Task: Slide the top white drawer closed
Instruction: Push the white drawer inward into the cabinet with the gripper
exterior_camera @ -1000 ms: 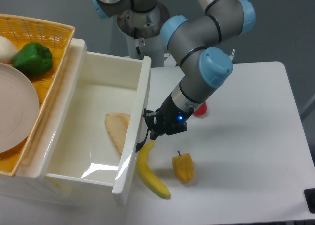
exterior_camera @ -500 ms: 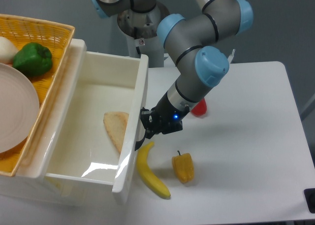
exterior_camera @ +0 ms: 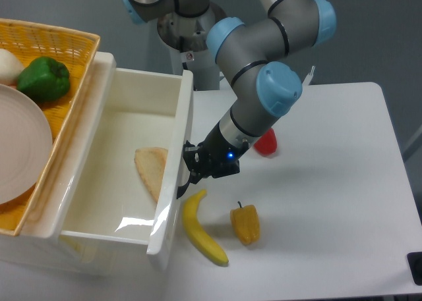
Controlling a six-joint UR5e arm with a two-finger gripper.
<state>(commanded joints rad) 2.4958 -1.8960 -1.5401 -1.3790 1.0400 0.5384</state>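
The top white drawer (exterior_camera: 173, 182) stands pulled out from the cabinet, its glossy box open to the camera with a flat tan pastry (exterior_camera: 150, 170) on its floor. Its front panel faces right. My gripper (exterior_camera: 190, 168) presses against that front panel near the middle. The fingers are dark and seen end-on against the panel, so their spread is unclear.
A yellow wicker basket (exterior_camera: 72, 77) on the cabinet top holds a green pepper (exterior_camera: 43, 78), a white plate (exterior_camera: 23, 149) and a white onion (exterior_camera: 9, 64). On the table lie a banana (exterior_camera: 201, 228), a yellow pepper (exterior_camera: 245, 223) and a red item (exterior_camera: 266, 141) behind the arm.
The arm has moved left, and the drawer front has shifted left with it, sliding the drawer a little way into the cabinet. The pastry moved along with the drawer.
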